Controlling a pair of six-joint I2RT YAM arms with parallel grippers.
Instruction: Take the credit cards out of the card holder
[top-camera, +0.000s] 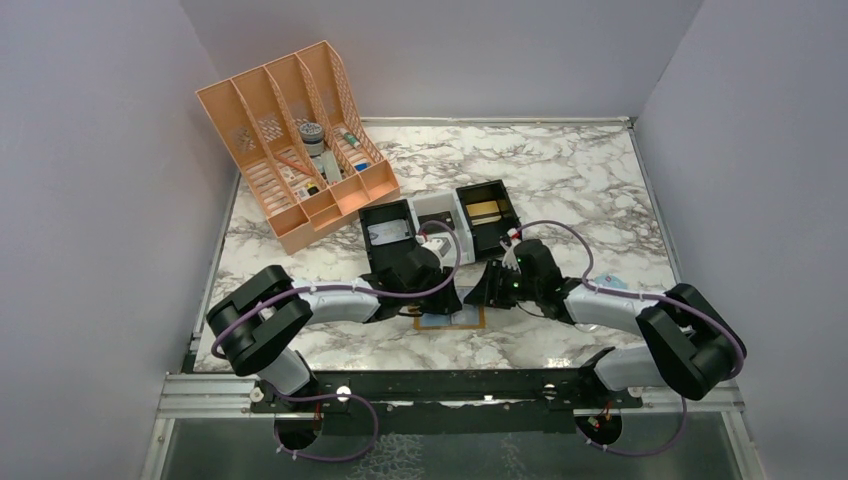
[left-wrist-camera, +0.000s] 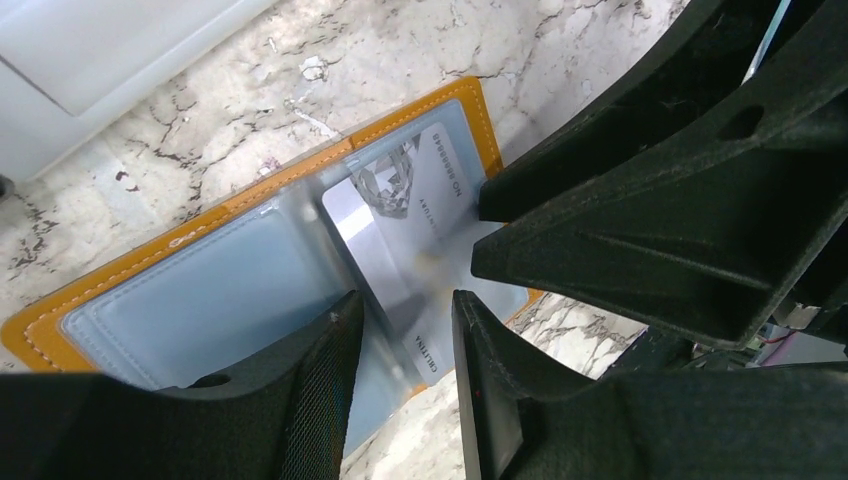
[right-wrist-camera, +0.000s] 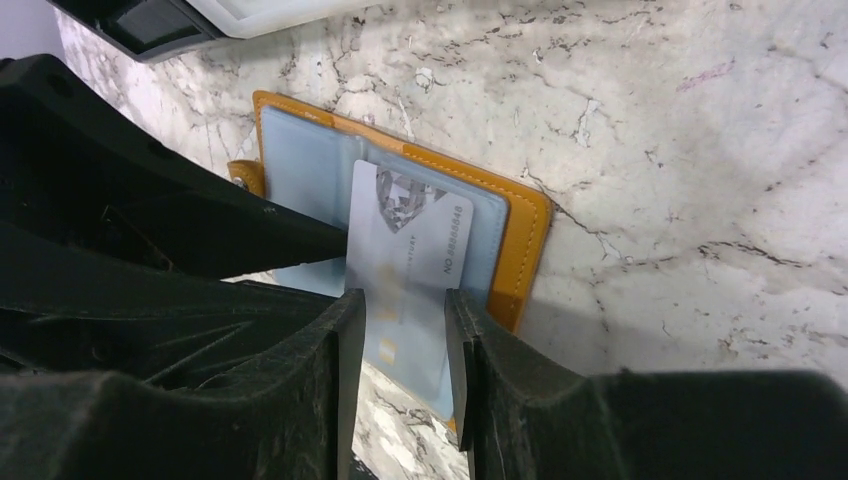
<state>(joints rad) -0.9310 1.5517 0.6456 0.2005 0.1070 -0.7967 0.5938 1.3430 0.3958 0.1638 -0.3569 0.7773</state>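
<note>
The card holder (top-camera: 450, 320) lies open on the marble between my two grippers, tan border up and pale blue panels showing (left-wrist-camera: 200, 300) (right-wrist-camera: 300, 160). One silvery credit card (left-wrist-camera: 400, 220) (right-wrist-camera: 410, 240) sticks partway out of its right pocket, lying flat. My left gripper (left-wrist-camera: 405, 320) (top-camera: 445, 298) is open, its fingers either side of the card's near end. My right gripper (right-wrist-camera: 400, 320) (top-camera: 482, 293) is open too, with the card's free end in the gap between its fingers. In the right wrist view a left finger (right-wrist-camera: 200, 230) rests over the holder's left panel. Other cards are hidden.
An orange file organizer (top-camera: 295, 150) stands at the back left. Two black bins (top-camera: 385, 228) (top-camera: 487, 212) with a white bin (top-camera: 437, 212) between them sit just behind the grippers. A pale blue packet (top-camera: 608, 283) lies by the right arm.
</note>
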